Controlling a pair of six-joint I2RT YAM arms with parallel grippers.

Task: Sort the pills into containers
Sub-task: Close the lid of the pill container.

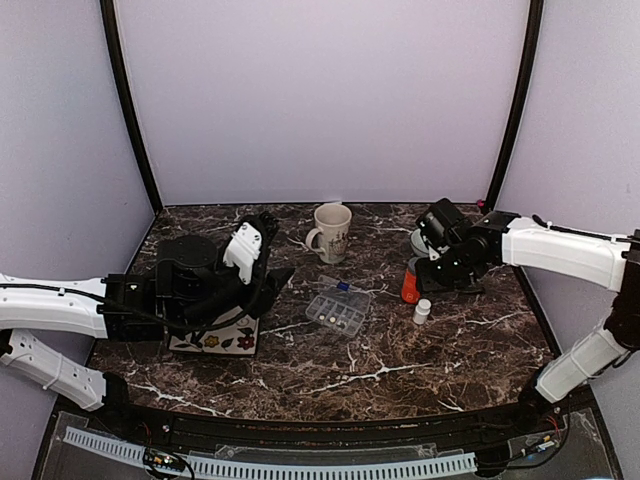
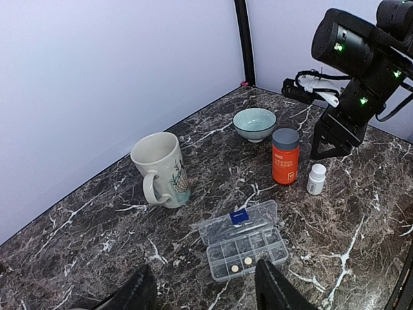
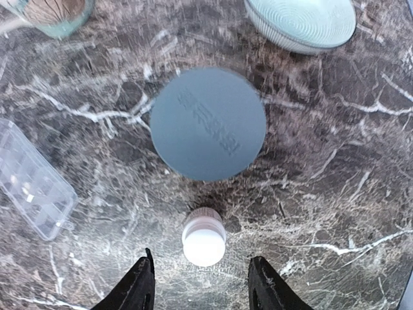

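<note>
On dark marbled desk (image 1: 400, 370), lilac walls behind: noting clear box (image 1: 337, 308) lying mid-desk, two pale pills (image 2: 235, 267) sitting in its edge row. Finding right jaws spread, gripping nothing, hovering above small white bottle (image 3: 204, 236) beside orange bottle (image 2: 285, 156). Finding left jaws spread, empty, facing the box. Judging bottle pickup as being in hand; next calling for lowering and closing squarely around the white bottle.

Cream mug (image 2: 161, 169), green bowl (image 2: 254, 123), orange bottle (image 2: 284, 157) just beside a white bottle (image 2: 315, 179); perhaps a floral tile (image 1: 215, 340)
</note>
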